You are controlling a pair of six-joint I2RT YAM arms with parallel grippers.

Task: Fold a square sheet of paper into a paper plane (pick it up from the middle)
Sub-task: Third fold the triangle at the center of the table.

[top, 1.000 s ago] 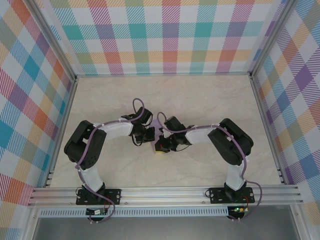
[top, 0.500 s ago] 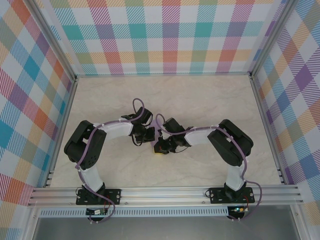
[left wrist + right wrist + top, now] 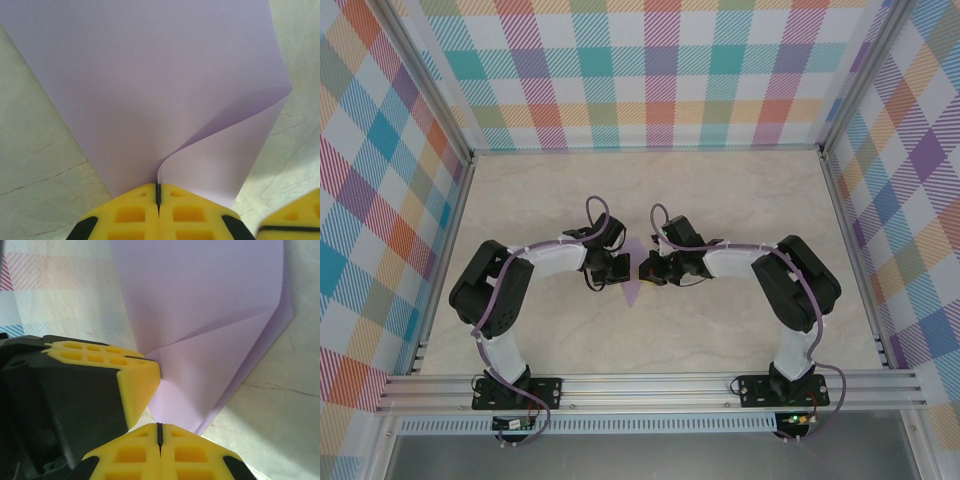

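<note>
Square sheet of paper [image 3: 150, 90]: thin, light, floppy, creases readily; held bowed above the table [image 3: 740, 200]. Left gripper [image 3: 158, 192]: jaws clenched on its edge. Right gripper [image 3: 159, 432]: jaws clenched, just beside it; hold uncertain. Pinch edges lightly.

Inspected: flat tabletop of pale cream, marble-patterned laminate [image 3: 720, 200], faintly veined in grey, matt in finish. Framed at left, right and far sides by slim aluminium rails [image 3: 448, 250]; closed along the near edge by a broad ribbed aluminium beam [image 3: 650, 385]. Near the centre, a thin pale lavender sheet of paper [image 3: 634, 285], partly folded and curving upward, throwing a soft shadow on the surface. Contact with the surface: cannot be confirmed.
</note>
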